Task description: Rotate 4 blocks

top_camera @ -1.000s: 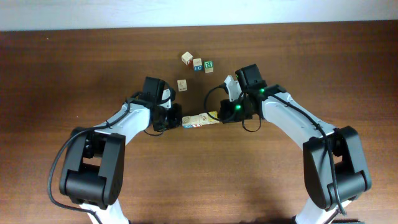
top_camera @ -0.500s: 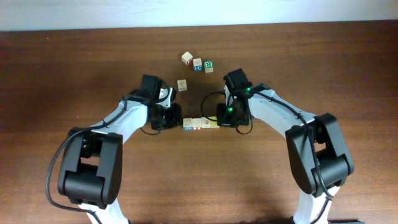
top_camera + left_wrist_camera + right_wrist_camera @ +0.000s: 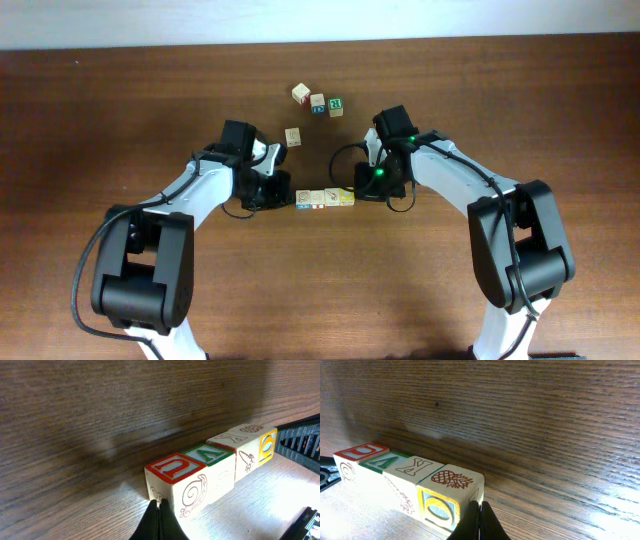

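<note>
Four wooden letter blocks [image 3: 324,199] lie end to end in a level row at the table's middle. In the left wrist view the red "U" block [image 3: 175,482] is nearest, then the green "V" block [image 3: 216,461], a third block [image 3: 239,449] and the yellow-faced "O" block [image 3: 264,440]. My left gripper [image 3: 159,510] is shut, its tips against the "U" end [image 3: 302,199] of the row. My right gripper [image 3: 480,510] is shut too, its tips touching the end of the yellow "O" block [image 3: 447,497]. Neither holds anything.
Three loose cubes sit in a short line at the back: a cream one [image 3: 300,93], one with blue marks [image 3: 317,102] and a green-letter one [image 3: 336,104]. A single cube [image 3: 293,136] lies just behind my left wrist. Bare wood surrounds the row.
The row was slanted with its right end farther back; that end has swung forward and the row now lies level. The right gripper moved with it, then eased back slightly.
</note>
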